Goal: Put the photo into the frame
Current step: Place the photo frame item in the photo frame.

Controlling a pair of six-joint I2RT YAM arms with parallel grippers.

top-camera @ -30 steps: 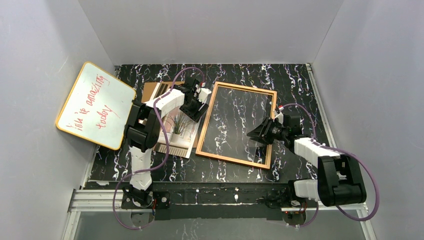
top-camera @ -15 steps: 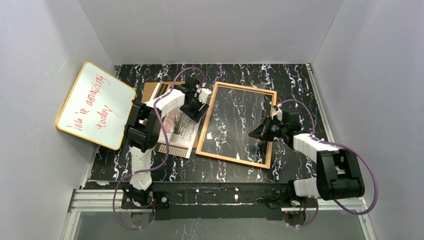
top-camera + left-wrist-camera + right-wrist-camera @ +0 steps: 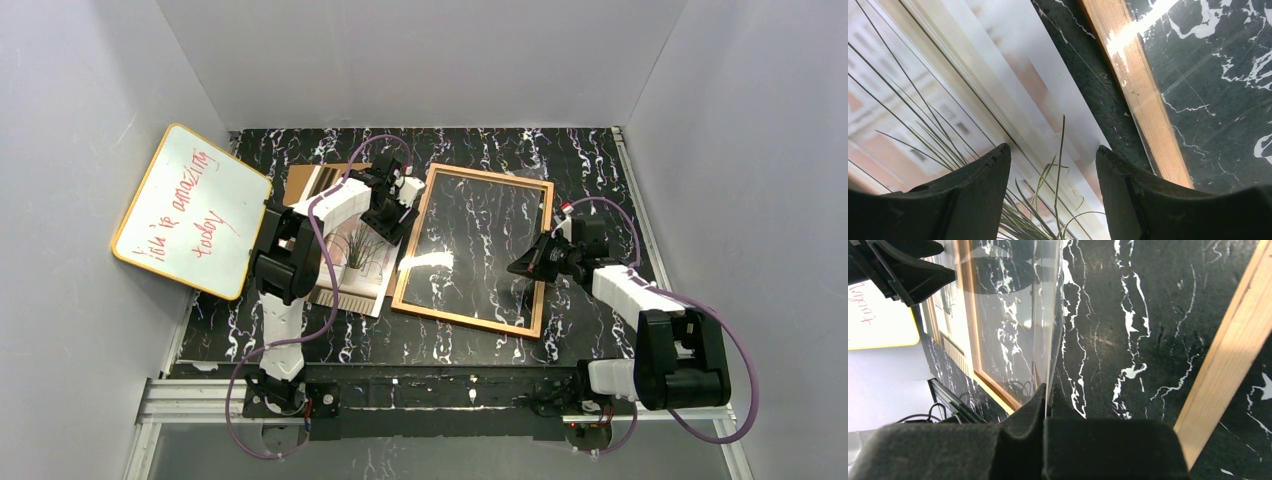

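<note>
Showing one photo (image 3: 358, 268), one frame (image 3: 495, 175), perhaps one clear sheet (image 3: 1008, 305).

Top view: left arm (image 3: 325, 205) covers the photo (image 3: 357, 268) toward 12 o'clock and part of the brown board (image 3: 299, 181).
Left wrist view: photo cropped at 9 o'clock; frame (image 3: 1143, 105) cropped at 12 o'clock.
Right wrist view: clear sheet (image 3: 1043, 315) edge at 6 o'clock hidden inside right gripper (image 3: 1046, 397).

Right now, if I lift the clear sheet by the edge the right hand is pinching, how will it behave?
Probably fairly stiff: the edge of the clear sheet runs nearly straight from the right hand. Likely slippery: it is glossy, and pinched at one thin edge only. It may swing against the frame.
</note>
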